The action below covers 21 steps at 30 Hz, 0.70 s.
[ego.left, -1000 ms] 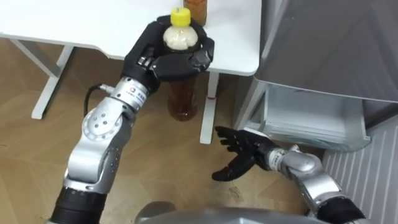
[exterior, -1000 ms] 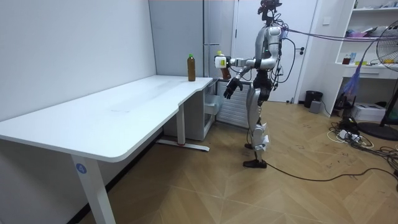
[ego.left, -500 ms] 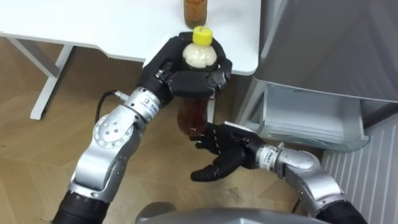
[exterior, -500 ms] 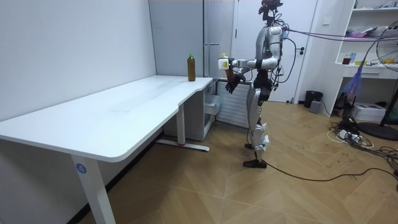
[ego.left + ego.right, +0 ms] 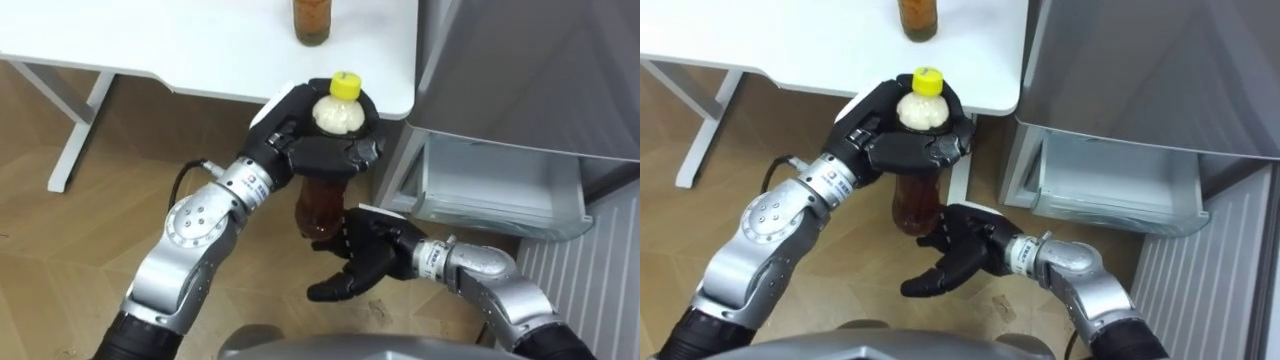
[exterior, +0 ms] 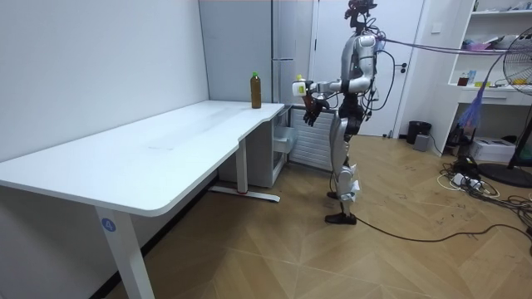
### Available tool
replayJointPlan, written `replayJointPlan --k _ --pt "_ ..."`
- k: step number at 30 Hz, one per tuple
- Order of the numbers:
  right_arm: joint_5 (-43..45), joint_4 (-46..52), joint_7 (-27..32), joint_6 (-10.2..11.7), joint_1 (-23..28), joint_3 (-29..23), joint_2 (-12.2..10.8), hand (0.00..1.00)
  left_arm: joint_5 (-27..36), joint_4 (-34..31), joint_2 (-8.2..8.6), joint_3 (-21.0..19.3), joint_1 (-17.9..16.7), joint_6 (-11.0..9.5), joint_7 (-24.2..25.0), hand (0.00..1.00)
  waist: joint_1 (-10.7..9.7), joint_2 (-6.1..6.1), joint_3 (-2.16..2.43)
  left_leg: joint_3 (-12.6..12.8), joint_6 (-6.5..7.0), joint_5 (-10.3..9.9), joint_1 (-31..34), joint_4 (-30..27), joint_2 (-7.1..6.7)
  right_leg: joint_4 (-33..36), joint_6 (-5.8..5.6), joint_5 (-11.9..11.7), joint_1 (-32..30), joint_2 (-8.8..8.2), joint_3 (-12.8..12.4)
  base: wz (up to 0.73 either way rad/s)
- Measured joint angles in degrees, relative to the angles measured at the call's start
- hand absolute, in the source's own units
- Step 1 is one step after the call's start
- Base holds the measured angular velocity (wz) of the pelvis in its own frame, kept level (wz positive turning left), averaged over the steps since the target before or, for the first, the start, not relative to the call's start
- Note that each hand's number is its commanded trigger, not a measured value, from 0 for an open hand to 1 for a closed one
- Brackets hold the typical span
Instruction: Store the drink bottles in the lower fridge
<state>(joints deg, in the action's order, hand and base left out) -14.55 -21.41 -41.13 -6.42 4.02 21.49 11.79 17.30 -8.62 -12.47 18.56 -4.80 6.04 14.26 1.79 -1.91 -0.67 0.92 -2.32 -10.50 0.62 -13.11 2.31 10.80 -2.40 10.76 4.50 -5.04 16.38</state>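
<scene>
Far left: white desk [image 5: 150, 40] w/ its legs on the wood floor [image 5: 60, 260]. At the desk's far edge, near the centre of view, stands a second bottle [image 5: 312, 22], brown drink, upright, untouched, well apart from both hands.

Centre: left arm comes up from lower left. Left hand [image 5: 325, 152] is wrapped round the upper part of a bottle [image 5: 320, 203]; fingers curled tight round it just below the pale shoulder under the yellow cap, thumb on the near side. Bottle is upright, held in the air off the desk's right corner, in front of the desk edge, brown lower half hanging clear below the fist.

Just right & nearer: right hand [image 5: 365, 262] reaches in from lower right, palm toward the bottle, fingers spread wide and holding nothing. It sits under and slightly right of the bottle's base; fingertips look v. close to the bottom, poss. touching, can't tell from this angle.

Right: grey fridge [image 5: 540, 70], upper door closed. Below it the lower drawer [image 5: 500, 190] is pulled out toward the robot, pale inside, no drink in it as far as can be seen.

Room view: robot stands upright at the desk's far end beside the fridge, both hands raised at chest height w/ the bottle between them.
</scene>
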Motion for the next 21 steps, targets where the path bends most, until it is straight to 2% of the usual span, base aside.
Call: replayJointPlan --k 6,11,21 --pt "0.0 2.7 0.6 -1.6 0.0 -0.3 0.5 0.00 -0.1 1.6 -0.30 2.2 -0.1 0.0 0.0 1.00 -0.2 0.30 -0.16 0.6 0.01 0.0 -0.1 0.1 0.06 0.0 0.00 0.0 -0.1 -0.01 -0.4 -0.03" --pt "-2.0 5.1 0.6 -1.7 0.0 -0.2 0.5 0.00 -0.1 1.9 -0.54 3.6 -1.3 0.0 1.2 1.00 -0.3 0.47 -0.13 0.7 0.00 0.0 -0.4 0.5 0.08 0.0 0.00 0.0 0.0 0.02 -0.5 0.00" --pt "-12.4 5.5 1.5 -1.7 0.0 0.5 0.8 0.00 0.0 1.9 -1.62 5.3 -1.6 0.0 4.2 1.00 -0.8 0.06 -0.13 0.7 0.01 0.0 -1.1 0.9 0.08 -0.1 -0.04 0.0 0.4 0.04 -0.6 0.00"
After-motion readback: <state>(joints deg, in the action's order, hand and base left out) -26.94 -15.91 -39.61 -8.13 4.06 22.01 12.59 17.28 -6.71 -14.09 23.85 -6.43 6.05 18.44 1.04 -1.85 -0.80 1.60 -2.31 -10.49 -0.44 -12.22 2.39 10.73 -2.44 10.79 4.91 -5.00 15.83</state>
